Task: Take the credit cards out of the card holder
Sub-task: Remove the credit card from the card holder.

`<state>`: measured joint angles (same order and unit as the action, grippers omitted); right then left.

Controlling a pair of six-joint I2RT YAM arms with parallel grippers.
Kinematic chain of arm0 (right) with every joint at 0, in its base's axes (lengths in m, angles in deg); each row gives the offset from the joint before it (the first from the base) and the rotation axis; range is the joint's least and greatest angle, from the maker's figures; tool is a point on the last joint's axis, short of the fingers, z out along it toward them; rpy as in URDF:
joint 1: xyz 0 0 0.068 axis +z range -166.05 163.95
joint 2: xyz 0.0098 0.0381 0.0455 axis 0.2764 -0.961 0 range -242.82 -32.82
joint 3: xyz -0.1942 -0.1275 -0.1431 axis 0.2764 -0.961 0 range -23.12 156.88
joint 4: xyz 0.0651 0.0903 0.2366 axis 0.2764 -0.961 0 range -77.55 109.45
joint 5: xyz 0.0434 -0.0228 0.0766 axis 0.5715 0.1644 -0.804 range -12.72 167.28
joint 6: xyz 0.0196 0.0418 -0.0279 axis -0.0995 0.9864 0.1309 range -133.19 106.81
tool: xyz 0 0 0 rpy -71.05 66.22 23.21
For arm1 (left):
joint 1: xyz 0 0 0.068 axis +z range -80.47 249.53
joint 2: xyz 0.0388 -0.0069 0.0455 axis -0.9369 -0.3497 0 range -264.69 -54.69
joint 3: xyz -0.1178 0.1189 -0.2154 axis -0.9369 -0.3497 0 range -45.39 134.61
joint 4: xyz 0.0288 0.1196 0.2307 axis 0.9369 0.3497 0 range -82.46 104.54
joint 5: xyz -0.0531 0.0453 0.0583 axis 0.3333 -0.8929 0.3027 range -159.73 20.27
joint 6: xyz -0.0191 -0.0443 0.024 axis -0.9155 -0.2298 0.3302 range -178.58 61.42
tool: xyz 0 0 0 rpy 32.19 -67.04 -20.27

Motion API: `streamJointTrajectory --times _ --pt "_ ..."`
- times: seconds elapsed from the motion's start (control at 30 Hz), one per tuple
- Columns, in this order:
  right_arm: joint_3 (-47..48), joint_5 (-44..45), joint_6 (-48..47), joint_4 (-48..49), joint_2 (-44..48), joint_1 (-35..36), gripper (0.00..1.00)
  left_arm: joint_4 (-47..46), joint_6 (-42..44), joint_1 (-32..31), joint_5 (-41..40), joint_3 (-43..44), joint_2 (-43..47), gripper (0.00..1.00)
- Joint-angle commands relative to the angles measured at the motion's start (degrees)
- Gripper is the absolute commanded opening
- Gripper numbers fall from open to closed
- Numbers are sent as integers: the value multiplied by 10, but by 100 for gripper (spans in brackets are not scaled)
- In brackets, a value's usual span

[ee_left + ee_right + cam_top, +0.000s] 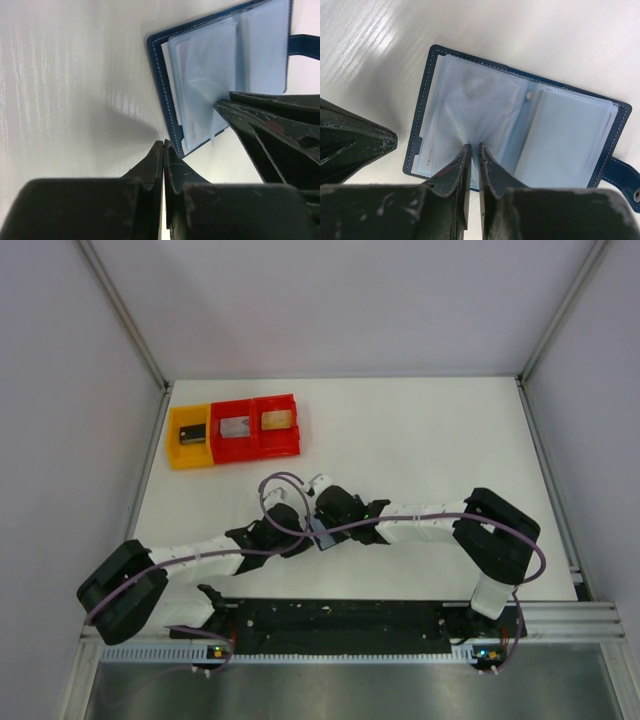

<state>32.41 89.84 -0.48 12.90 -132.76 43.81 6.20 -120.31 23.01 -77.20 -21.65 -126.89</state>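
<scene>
The card holder [520, 75] lies open on the white table, navy cover down, pale blue plastic sleeves up, clasp tab [622, 176] at the right. A white card edge with print [428, 156] shows in the left pocket. My right gripper [474, 146] is shut on a clear sleeve of the left page and pulls it into a peak [212, 87]. My left gripper [164, 142] is shut with nothing between its fingers. Its tips are at the cover's corner [176, 140]. In the top view both grippers meet over the card holder [322, 537] near the table's front middle.
At the back left stand a yellow bin [172, 440] and two joined red bins [254, 448], each with a small flat item inside. Purple cables loop over both arms. Grey walls close in the table on three sides.
</scene>
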Motion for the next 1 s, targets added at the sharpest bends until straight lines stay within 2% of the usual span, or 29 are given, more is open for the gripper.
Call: streamJointTrajectory --times 0.0,0.2,0.43,0.9,0.97 --pt "-16 -35 20 6 -15 -3 6 -49 16 9 2 -12 39 1" --pt "-64 -148 74 89 8 -54 4 -88 38 31 24 -5 40 1" --pt "-114 -266 132 187 12 -103 4 -67 45 35 21 20 1 0" --pt "-128 -298 159 219 3 -115 4 -49 42 36 27 49 -50 0" --pt "-126 -300 158 217 8 -114 9 -52 43 36 32 54 -58 0"
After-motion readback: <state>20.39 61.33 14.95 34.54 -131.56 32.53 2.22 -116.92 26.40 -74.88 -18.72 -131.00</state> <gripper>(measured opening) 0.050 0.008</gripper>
